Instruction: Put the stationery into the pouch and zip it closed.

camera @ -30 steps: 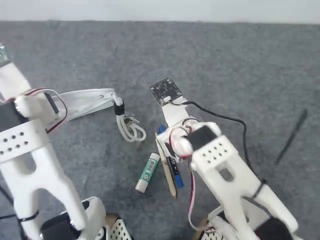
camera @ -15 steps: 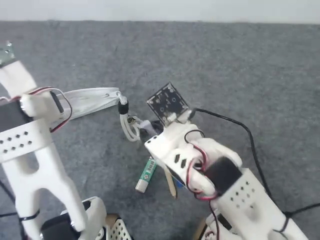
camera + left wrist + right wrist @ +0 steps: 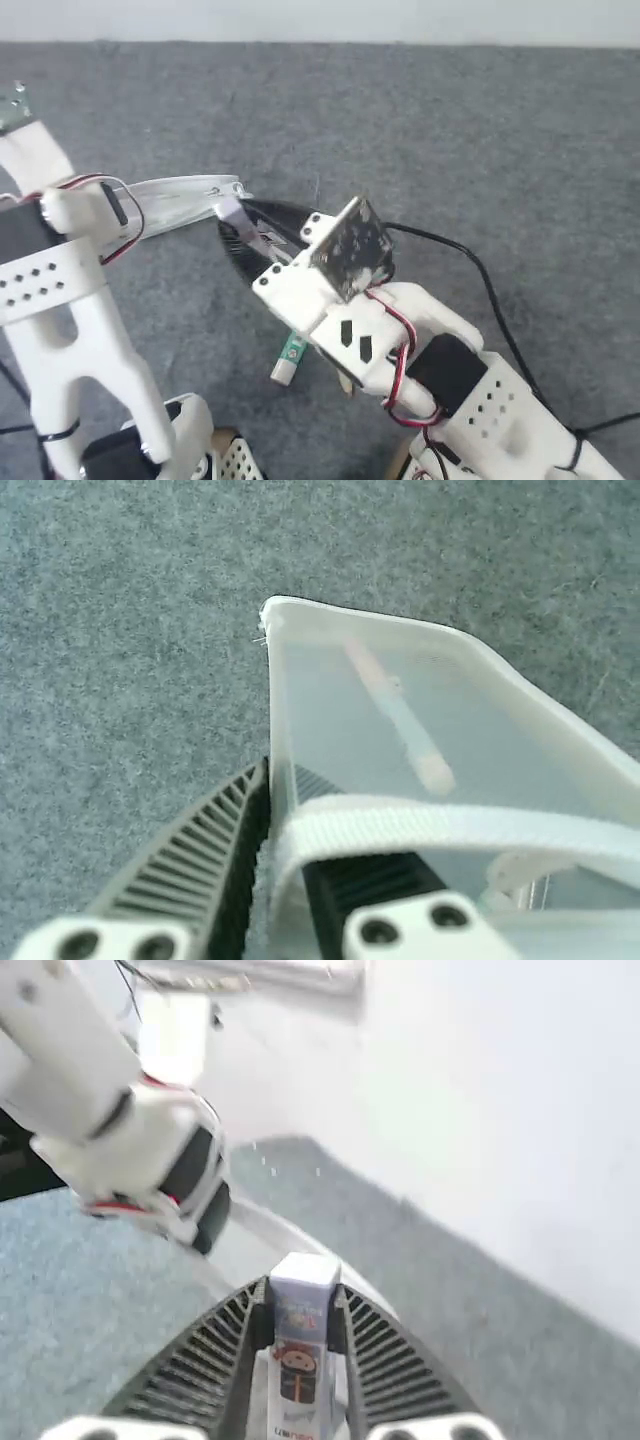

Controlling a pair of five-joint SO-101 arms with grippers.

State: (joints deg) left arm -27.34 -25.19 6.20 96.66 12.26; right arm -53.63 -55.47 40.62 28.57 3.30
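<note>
A translucent white pouch is held off the grey carpet with my left gripper shut on its edge. Inside the pouch lies a pencil-like stick, and a white strap crosses in front of it. My right gripper hangs at the pouch's free end, shut on a small white block with a printed label. The same block touches the pouch's end in the high view. A green-and-white glue stick and the tip of a wooden pencil lie on the carpet under the right arm.
The left arm stands along the left side, and its body shows close ahead in the right wrist view. A black cable trails to the right of the right arm. Open carpet lies at the back and right.
My right gripper rose from the stationery on the carpet with the white block and swung left to the pouch's end. It now covers the pouch's cord loop.
</note>
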